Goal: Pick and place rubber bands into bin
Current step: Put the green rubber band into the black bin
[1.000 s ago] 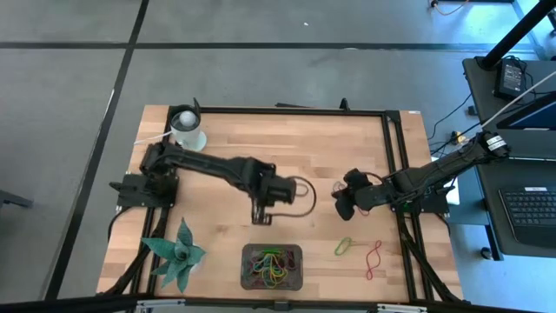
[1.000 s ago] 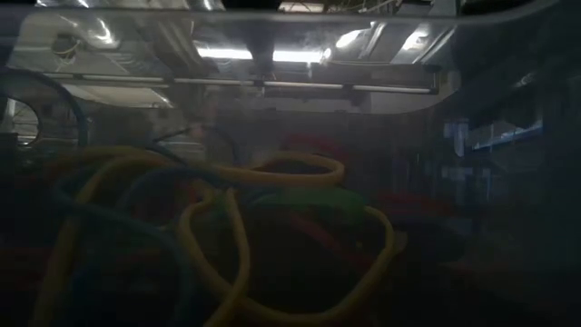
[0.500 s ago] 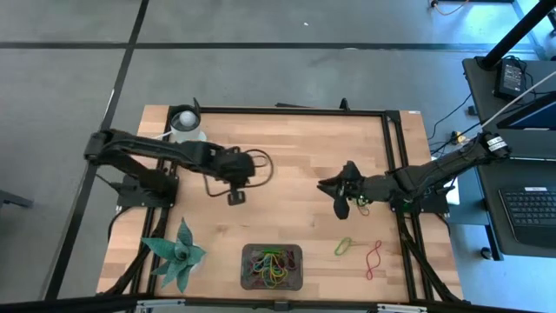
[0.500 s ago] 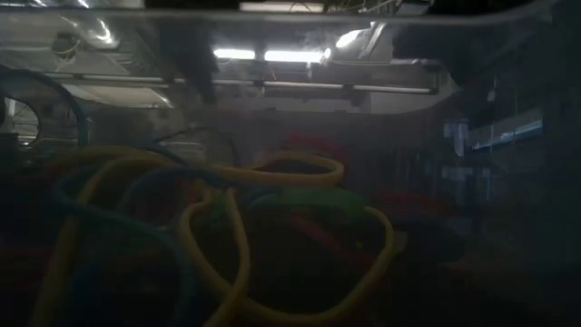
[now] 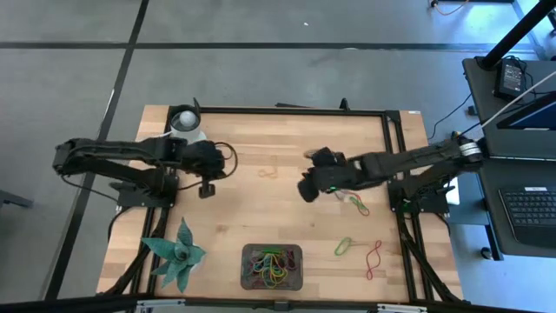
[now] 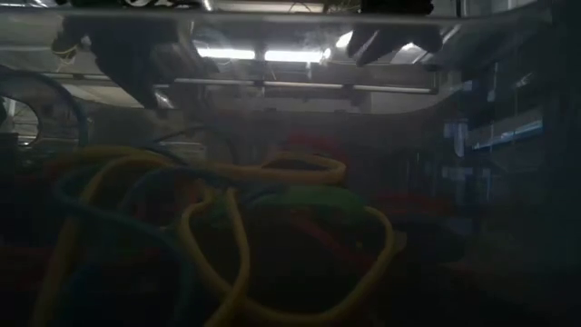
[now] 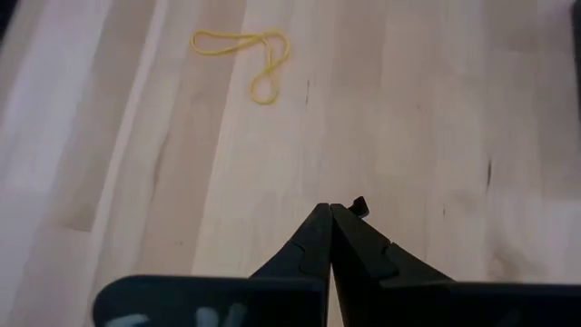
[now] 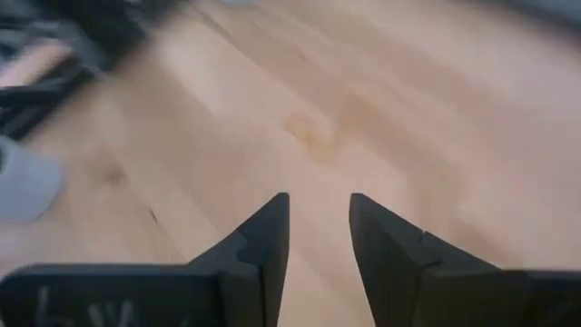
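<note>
The bin (image 5: 272, 266), a dark grey tray, stands near the table's near edge with several coloured rubber bands in it; they fill the low view (image 6: 227, 236). Loose bands lie flat on the wood: a yellow one (image 5: 267, 172) at mid-table, also in the left wrist view (image 7: 250, 54), a yellow-green one (image 5: 354, 203), a green one (image 5: 344, 246) and a red one (image 5: 373, 255). My left gripper (image 5: 207, 187) (image 7: 331, 213) hangs shut and empty at the table's left. My right gripper (image 5: 308, 189) (image 8: 318, 204) is open over bare wood, right of the yellow band.
A white round cup (image 5: 187, 126) stands at the far left corner. A green plant-like figure (image 5: 176, 254) sits at the near left, beside the bin. A black frame (image 5: 391, 156) runs along the table's far and right edges.
My left gripper has drawn back from mid-table toward the table's left edge and a little toward the far edge. My right gripper has gone from the right side toward the table's middle, and a yellow-green band now shows where it stood.
</note>
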Tool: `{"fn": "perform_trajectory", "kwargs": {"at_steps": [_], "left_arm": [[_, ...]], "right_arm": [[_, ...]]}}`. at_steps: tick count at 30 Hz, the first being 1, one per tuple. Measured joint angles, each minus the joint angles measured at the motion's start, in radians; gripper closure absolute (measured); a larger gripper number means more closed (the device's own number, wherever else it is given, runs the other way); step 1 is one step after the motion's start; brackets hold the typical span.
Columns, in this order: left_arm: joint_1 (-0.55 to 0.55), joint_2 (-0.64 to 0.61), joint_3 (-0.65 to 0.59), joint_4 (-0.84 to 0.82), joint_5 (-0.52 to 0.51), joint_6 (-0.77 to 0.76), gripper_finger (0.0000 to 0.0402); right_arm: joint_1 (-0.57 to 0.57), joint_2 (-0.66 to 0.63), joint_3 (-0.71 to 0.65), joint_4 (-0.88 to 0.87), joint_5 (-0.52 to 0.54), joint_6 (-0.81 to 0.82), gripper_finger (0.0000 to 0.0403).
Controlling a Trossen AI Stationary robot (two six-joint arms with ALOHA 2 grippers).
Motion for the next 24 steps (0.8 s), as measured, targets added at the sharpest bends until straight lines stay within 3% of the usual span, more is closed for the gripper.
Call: {"fn": "perform_trajectory", "kwargs": {"at_steps": [6,11,21,24], "left_arm": [[0.042,-0.083,-0.019,0.002,0.004,0.088,0.04],[0.059,-0.107,-0.019,-0.005,0.05,0.135,0.04],[0.061,-0.109,-0.019,-0.008,0.122,0.163,0.04],[0.061,-0.109,-0.019,-0.008,0.122,0.161,0.04]], "right_arm": [[-0.009,0.176,0.172,-0.371,-0.227,0.445,0.0282],[0.088,0.267,0.146,-0.378,-0.339,0.697,0.0282],[0.365,0.318,0.035,-0.375,-0.385,1.262,0.0282],[0.41,0.318,-0.02,-0.342,-0.47,1.302,0.0282]]}}
